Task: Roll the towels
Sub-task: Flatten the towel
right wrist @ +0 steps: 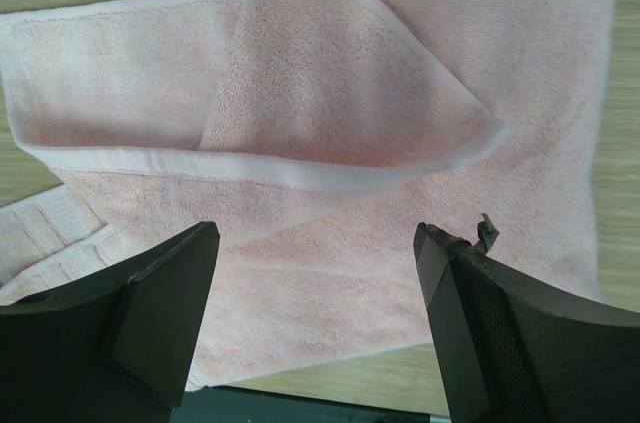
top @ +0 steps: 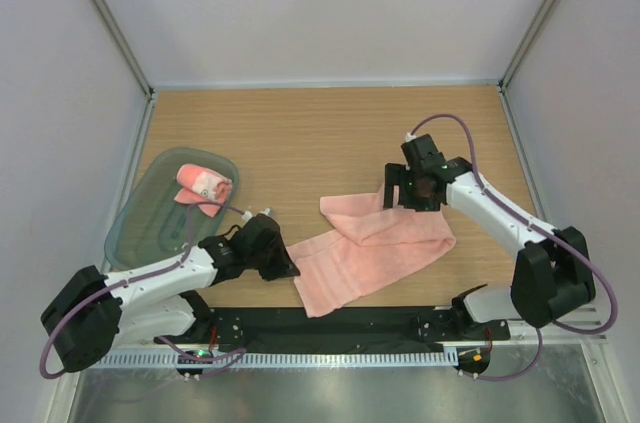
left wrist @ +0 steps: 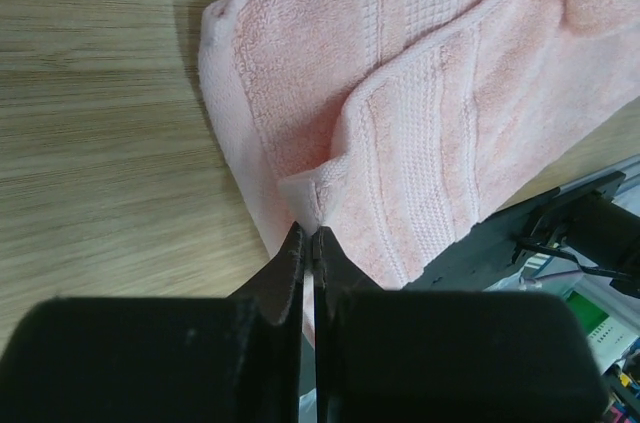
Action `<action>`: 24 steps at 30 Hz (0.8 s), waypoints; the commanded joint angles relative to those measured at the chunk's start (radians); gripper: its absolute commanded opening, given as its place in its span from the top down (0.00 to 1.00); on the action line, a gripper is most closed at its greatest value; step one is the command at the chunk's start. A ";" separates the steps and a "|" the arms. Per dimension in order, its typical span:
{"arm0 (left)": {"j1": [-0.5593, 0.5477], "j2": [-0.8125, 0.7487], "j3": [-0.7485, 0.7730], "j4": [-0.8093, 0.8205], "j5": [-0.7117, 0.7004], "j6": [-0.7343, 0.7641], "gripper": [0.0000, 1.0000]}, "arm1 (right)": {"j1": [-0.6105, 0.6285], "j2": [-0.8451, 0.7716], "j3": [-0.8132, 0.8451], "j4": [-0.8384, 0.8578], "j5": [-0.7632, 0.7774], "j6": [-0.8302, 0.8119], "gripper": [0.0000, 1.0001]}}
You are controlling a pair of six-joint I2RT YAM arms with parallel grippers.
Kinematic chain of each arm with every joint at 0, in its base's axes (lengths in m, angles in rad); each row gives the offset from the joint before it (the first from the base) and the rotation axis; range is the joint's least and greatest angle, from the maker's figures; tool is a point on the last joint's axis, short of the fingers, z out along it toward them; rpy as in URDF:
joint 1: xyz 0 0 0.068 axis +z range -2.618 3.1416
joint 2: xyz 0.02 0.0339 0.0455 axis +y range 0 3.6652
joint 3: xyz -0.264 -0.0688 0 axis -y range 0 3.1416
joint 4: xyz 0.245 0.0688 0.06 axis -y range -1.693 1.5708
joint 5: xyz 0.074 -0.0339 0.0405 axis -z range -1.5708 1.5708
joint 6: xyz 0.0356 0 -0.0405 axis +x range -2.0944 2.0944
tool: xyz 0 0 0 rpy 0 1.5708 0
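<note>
Looks like the straightening step: left pincer (left wrist: 308,243) is clamping shut on a near corner of the loose towel (top: 375,243) lying on the surface (top: 300,133), right pincer (right wrist: 315,233) is hovering wide open over its far end, so next move is probably calling for flattening the folds before rolling.

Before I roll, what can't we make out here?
- Left wrist: how many layers of the unrolled towel the left fingers pinch; their tips cover its edge.
- Top view: how tightly the rolled towel in the tray is wound; too small.
- Right wrist: the unrolled towel's banded end; the frame edge cuts it off.
</note>
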 commanded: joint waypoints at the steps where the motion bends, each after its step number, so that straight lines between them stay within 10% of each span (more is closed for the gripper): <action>1: -0.003 -0.052 0.024 0.009 -0.012 0.019 1.00 | -0.024 -0.111 0.003 -0.044 -0.006 0.013 0.13; 24: -0.004 -0.172 0.038 -0.139 -0.094 0.066 1.00 | -0.035 0.152 0.056 0.027 0.028 0.096 0.12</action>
